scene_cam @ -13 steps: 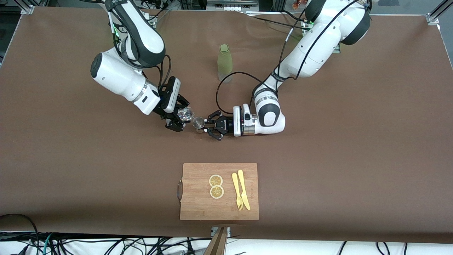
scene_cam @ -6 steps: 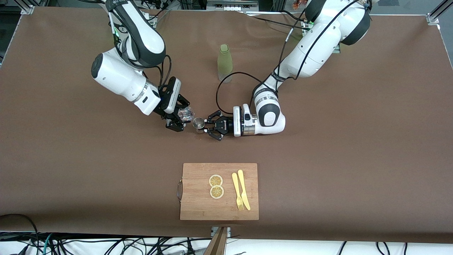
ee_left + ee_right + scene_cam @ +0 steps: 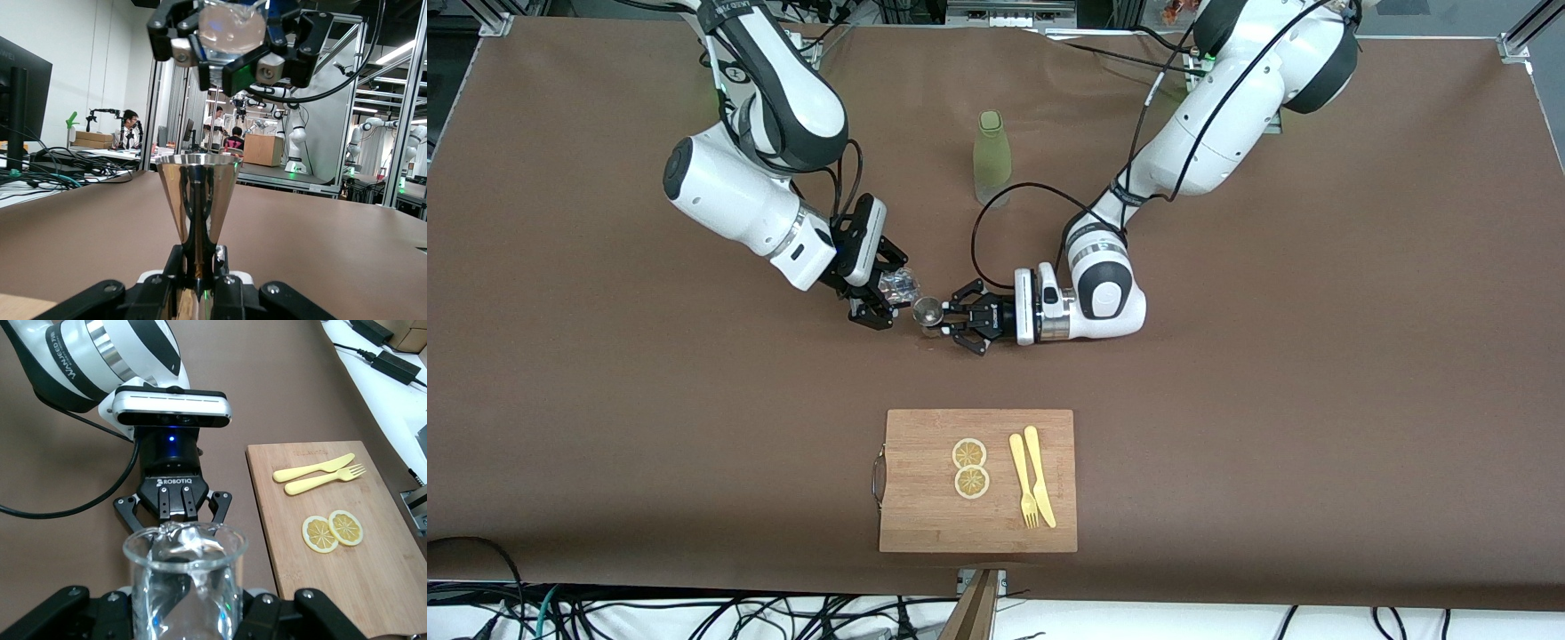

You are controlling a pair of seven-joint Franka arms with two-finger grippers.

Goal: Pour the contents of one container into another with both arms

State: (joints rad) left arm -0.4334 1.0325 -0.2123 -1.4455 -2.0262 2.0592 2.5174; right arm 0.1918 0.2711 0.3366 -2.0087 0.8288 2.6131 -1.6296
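Over table centre, right claw point(image 3: 882, 300) tilting glass point(image 3: 895, 284)

The measuring cup point(image 3: 199, 200) in the left gripper point(image 3: 951, 325) is polished metal, mirror-bright and smooth. Above it, the glass point(image 3: 183, 580) clamped in the right gripper point(image 3: 876, 302) is clear and glossy. Both grippers look like matt black plastic, and the arms' shells are glossy white. The table point(image 3: 1316, 400) is covered with a matt brown sheet, smooth. Nearer the front camera than the measuring cup, the cutting board point(image 3: 925, 498) is pale wood with a fine grain and a metal handle point(image 3: 878, 477); its fork point(image 3: 1021, 480) and knife point(image 3: 1040, 476) look like dull yellow plastic. The bottle point(image 3: 992, 160) farther from that camera is frosted, greenish.
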